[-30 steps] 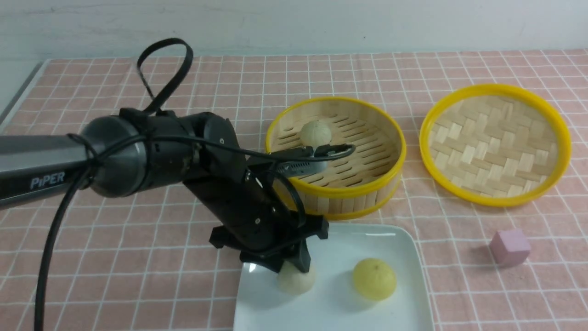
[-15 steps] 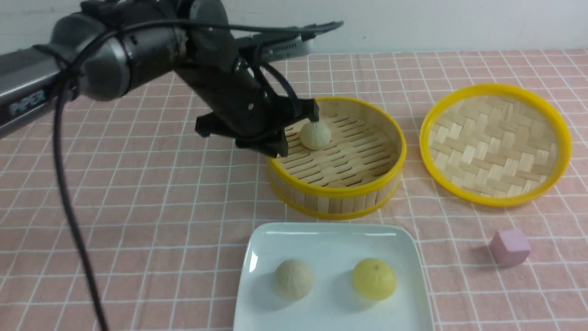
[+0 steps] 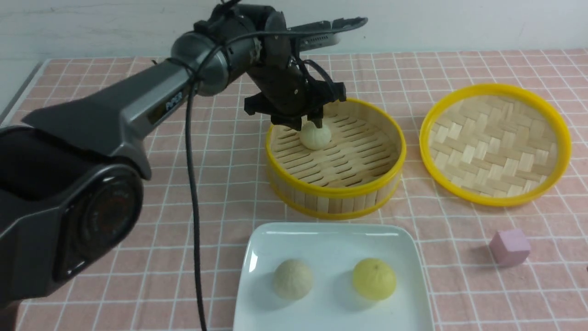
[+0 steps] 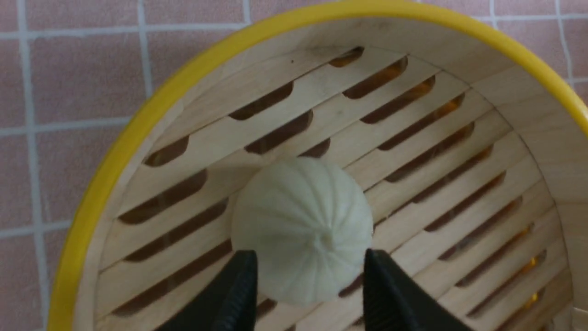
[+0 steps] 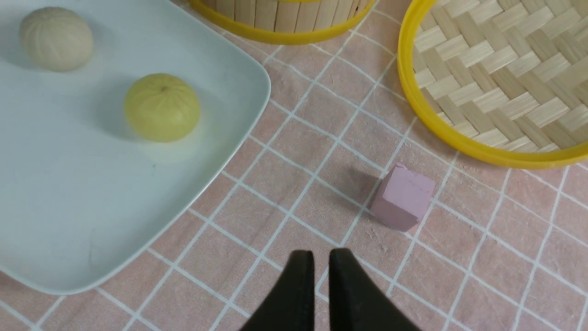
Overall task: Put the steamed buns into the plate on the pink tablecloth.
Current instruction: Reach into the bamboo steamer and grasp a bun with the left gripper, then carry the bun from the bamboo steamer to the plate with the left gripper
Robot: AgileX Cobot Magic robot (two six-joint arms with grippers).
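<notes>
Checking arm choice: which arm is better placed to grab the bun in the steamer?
Left. The left tool hovers over the bun in the steamer basket, jaws open; the right tool hangs near the pink cube.

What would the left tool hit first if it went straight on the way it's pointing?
Most likely the pale steamed bun in the bamboo steamer basket: the left tool points down at it, its open fingers either side. Whether they already touch it, I cannot tell.

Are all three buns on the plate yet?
No, only the pale bun and the yellow bun sit on the plate; the third bun lies in the steamer basket.
</notes>
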